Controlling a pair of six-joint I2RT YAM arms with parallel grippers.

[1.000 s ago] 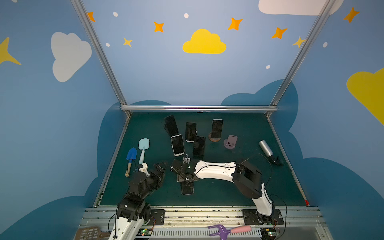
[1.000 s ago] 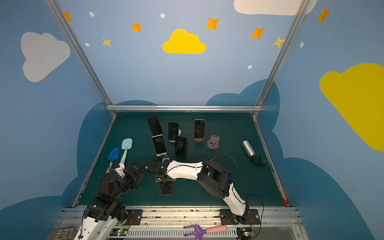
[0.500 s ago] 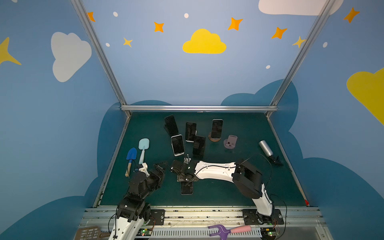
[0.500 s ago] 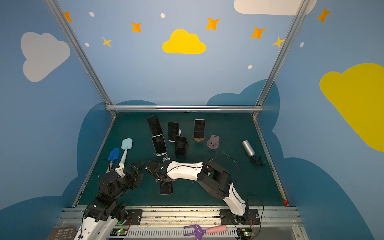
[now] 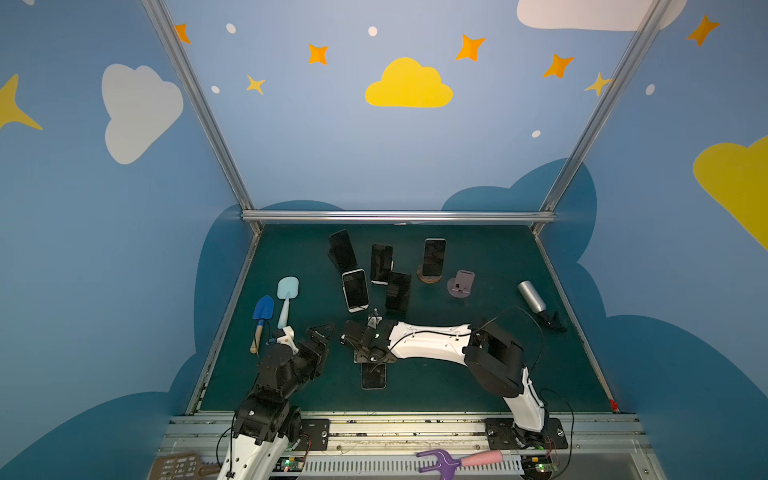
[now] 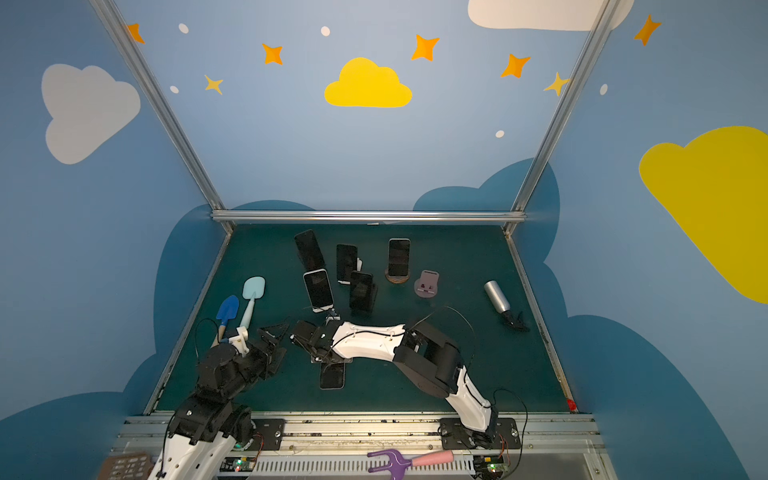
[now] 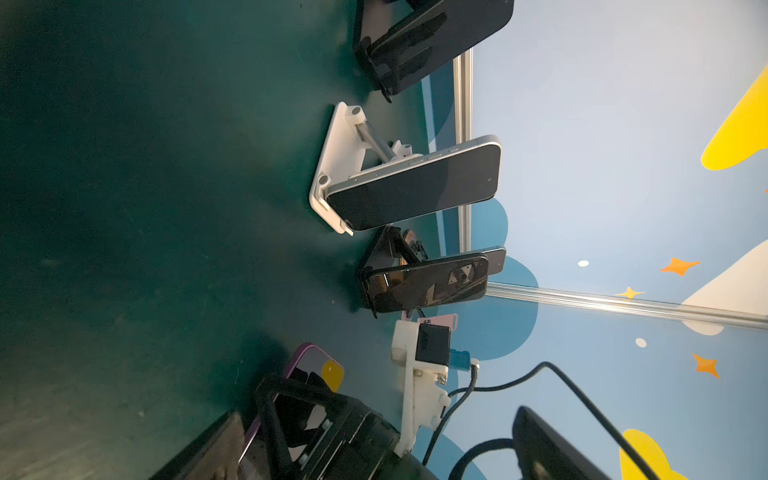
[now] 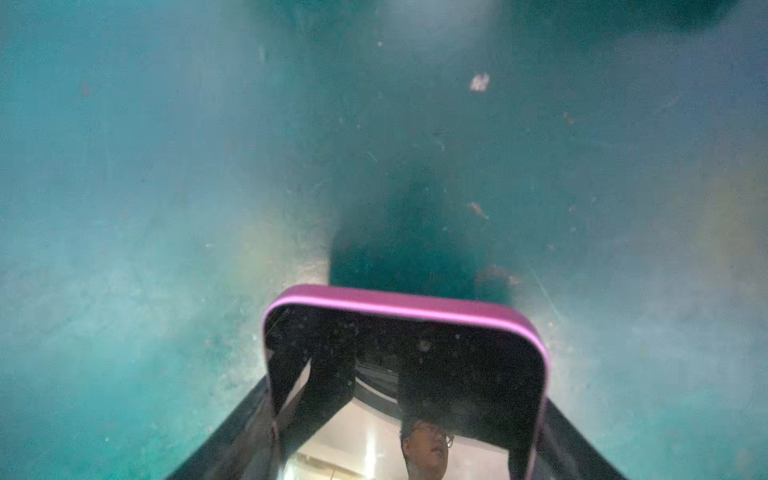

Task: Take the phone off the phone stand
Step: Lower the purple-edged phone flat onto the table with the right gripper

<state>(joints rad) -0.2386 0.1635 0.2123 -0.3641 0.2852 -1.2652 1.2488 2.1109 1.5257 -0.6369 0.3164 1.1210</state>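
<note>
A purple-edged phone (image 5: 373, 376) (image 6: 332, 376) lies flat, screen up, on the green table near the front. My right gripper (image 5: 370, 358) (image 6: 328, 360) reaches in from the right and is shut on the phone's far end. In the right wrist view the phone (image 8: 407, 353) sits between the two dark fingers (image 8: 232, 436). An empty pink phone stand (image 5: 461, 284) (image 6: 427, 284) stands further back to the right. My left gripper (image 5: 322, 336) (image 6: 276, 332) hangs open just left of the right gripper, holding nothing. The left wrist view shows the phone (image 7: 309, 365) under the right gripper.
Several other phones lean on stands behind: a white one (image 5: 355, 290), black ones (image 5: 398, 291) (image 5: 381, 264) (image 5: 343, 250), and one on a round wooden base (image 5: 434, 257). A blue trowel (image 5: 262, 316) and a pale blue spatula (image 5: 286, 295) lie at the left. A silver bottle (image 5: 532, 296) lies at the right.
</note>
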